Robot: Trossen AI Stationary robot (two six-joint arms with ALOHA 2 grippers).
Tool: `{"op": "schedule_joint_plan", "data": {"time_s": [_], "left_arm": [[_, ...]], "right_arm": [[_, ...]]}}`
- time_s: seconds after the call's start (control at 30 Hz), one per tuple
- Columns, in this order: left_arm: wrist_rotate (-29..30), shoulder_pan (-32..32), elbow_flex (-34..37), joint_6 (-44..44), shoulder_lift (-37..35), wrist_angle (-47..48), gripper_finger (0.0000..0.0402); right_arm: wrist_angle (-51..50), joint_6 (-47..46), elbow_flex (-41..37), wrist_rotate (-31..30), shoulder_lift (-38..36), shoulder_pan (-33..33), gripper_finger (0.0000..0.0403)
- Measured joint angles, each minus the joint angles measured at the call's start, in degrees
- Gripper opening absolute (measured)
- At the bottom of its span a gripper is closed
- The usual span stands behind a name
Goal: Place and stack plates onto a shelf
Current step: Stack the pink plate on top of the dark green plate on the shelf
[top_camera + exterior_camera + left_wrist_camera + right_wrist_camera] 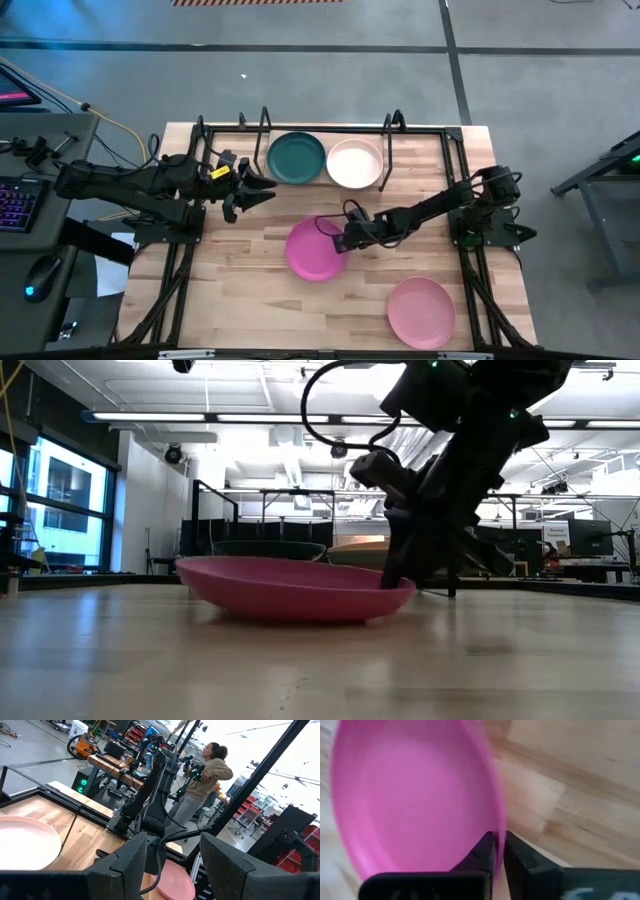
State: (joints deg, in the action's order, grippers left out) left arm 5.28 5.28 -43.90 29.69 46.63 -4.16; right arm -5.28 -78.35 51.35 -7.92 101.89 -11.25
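Right gripper (pixel 340 240) pinches the magenta plate (pixel 312 250) by its right rim, plate tilted, gripped edge low; left gripper (pixel 262 190) open, empty.

A pale butcher-block wooden tabletop (pixel 250 290) sits in a black metal frame on a grey floor crossed by dark lines (pixel 455 60). Beside the table's left edge stands a dark desk with a keyboard lit purple (pixel 15 205), a black computer mouse with a blue glow (pixel 42 275) and a yellow cable (pixel 115 125) trailing toward the table. Beyond the table, in the workshop, a person in a beige top and grey trousers (pixel 200 782) stands among benches, near a round orange and black machine (pixel 82 745) on the floor. Large windows (pixel 60 510) line one wall, and long ceiling light strips (pixel 250 418) run overhead.
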Motion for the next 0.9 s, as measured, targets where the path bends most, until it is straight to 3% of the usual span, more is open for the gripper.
{"op": "schedule_joint_plan", "data": {"time_s": [0.27,0.5,0.77,0.9], "left_arm": [[1.12,0.0,0.0,0.11,-1.17,-0.26,0.0175],[2.32,-0.6,-1.03,0.07,-3.61,-0.4,0.0175],[3.52,-1.18,-2.43,-5.44,-6.5,-0.51,0.0175],[5.69,-1.18,-2.45,-9.37,-7.21,-0.48,0.0175]], "right_arm": [[0.35,5.08,0.0,2.32,-4.85,0.0,0.0001],[0.16,11.33,0.0,3.31,-13.37,0.29,0.0001],[1.2,15.68,0.0,-5.6,-23.0,4.58,0.0],[1.84,14.97,0.0,-12.09,-23.47,9.63,0.0]]}}
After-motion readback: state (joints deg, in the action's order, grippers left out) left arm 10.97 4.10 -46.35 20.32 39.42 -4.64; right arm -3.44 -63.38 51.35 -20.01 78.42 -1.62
